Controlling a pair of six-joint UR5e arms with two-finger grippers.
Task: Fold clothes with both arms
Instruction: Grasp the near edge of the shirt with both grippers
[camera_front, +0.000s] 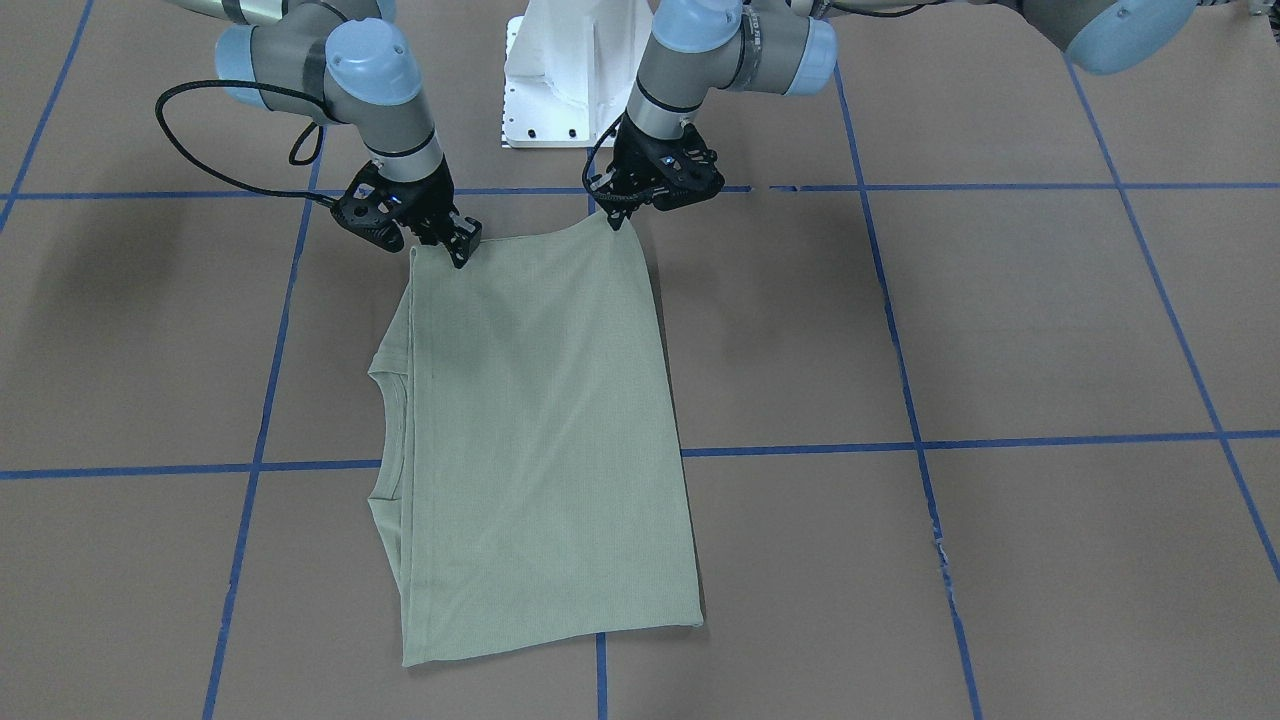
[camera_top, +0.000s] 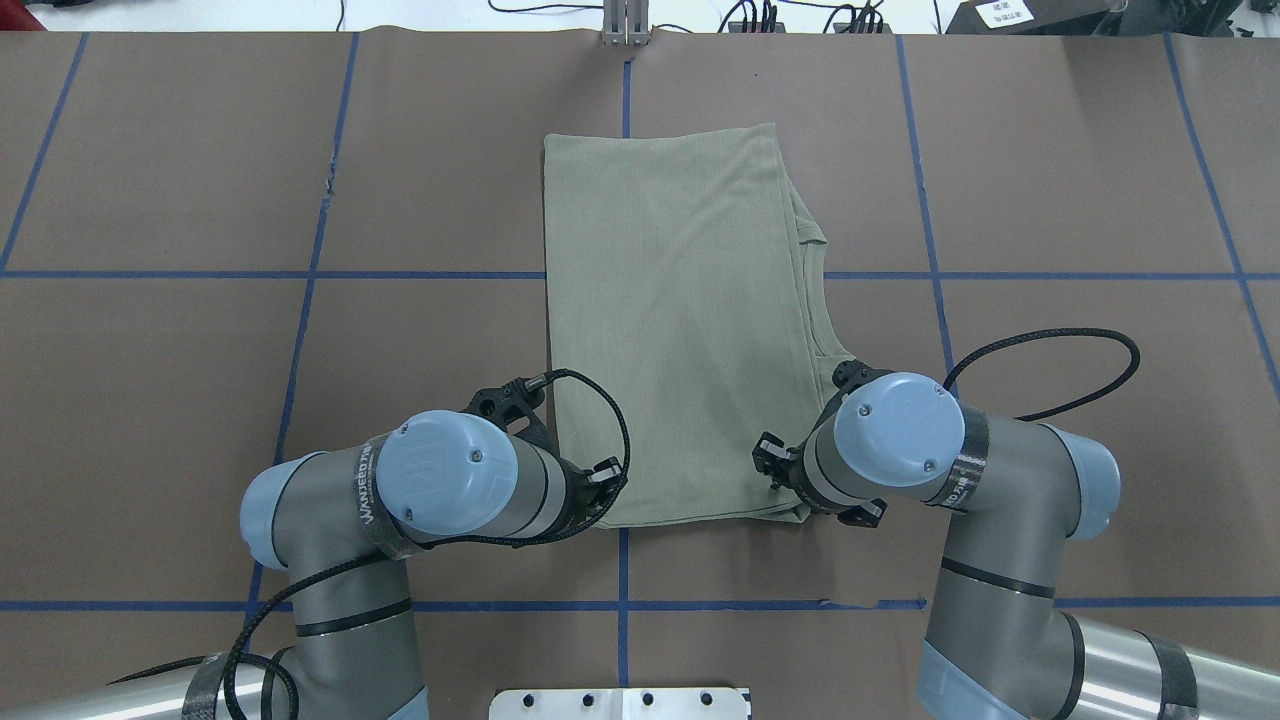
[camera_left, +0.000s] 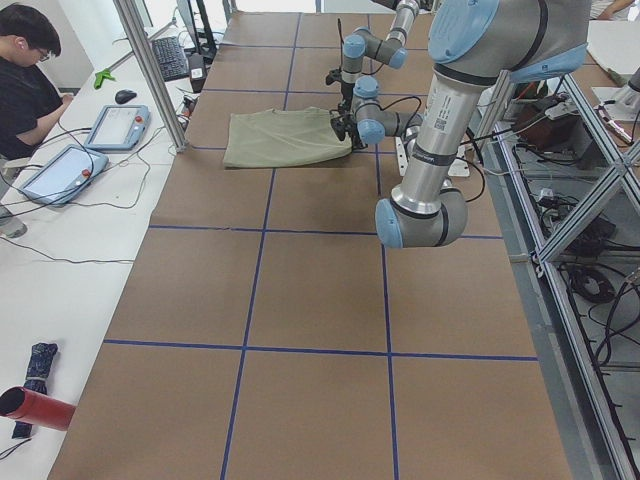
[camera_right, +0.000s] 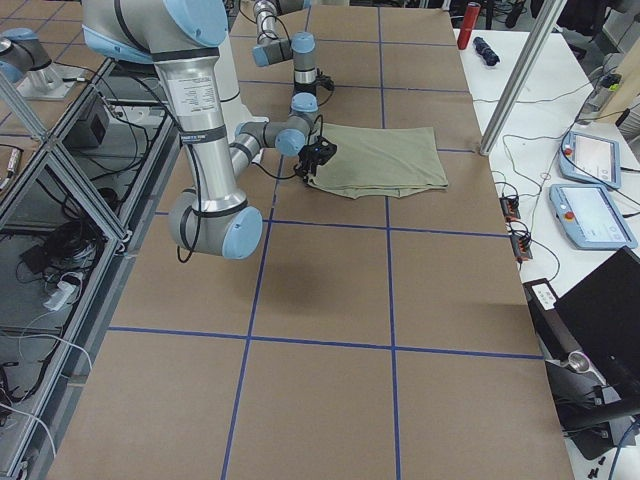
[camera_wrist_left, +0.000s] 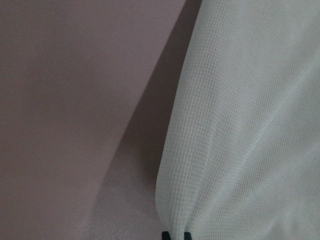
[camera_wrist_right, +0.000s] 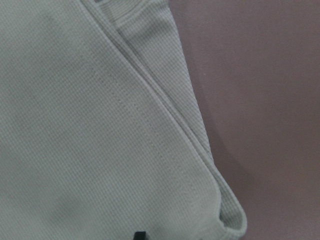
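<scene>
The pale green shirt lies folded into a long rectangle on the brown table, its collar edge on the robot's right side. Only my left arm holds the shirt's edge nearest the robot. My left gripper is shut on one near corner; in the left wrist view the cloth gathers into the fingertips. My right gripper is part open at the other near corner, by the layered hems. The left gripper's corner is raised slightly off the table.
The white pedestal base stands just behind the grippers. Blue tape lines grid the brown table cover. A metal post stands at the far edge. A seated person, control tablets and a red cylinder are on the side bench.
</scene>
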